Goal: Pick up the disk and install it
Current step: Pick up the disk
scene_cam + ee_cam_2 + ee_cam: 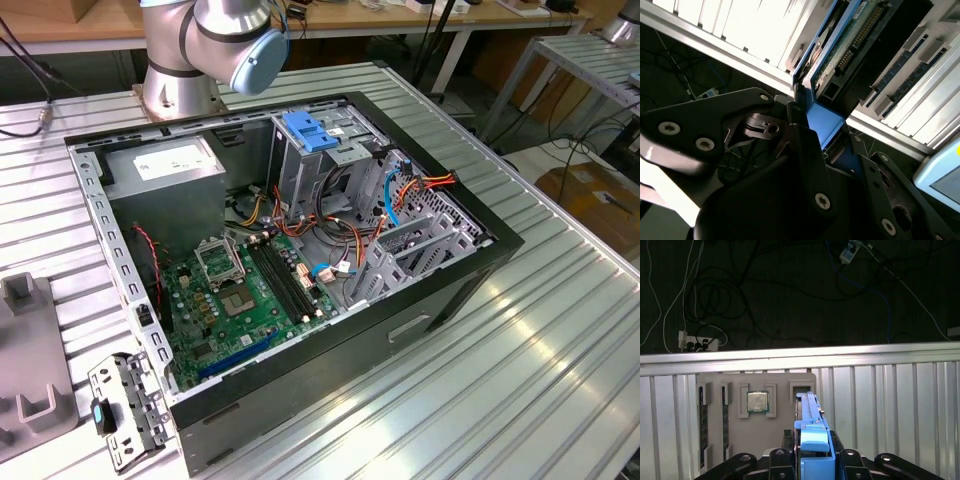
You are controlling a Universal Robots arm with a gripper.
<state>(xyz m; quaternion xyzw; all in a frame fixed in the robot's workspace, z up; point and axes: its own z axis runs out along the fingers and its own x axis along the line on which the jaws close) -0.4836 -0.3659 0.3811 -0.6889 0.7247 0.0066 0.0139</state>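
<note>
First wrist view showed the disk [809,412] standing on edge in a slot of the grey holder tray [715,385], its blue end pinched by the gripper [815,460]. It seemed rigid, light and shock-sensitive; the plastic carrier looked the safest hold.

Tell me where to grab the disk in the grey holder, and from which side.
Grip the disk by its blue end, across its two flat faces. It stands on edge in the holder's slot, blue end out, so come from that end, where the gripper sits.
</note>
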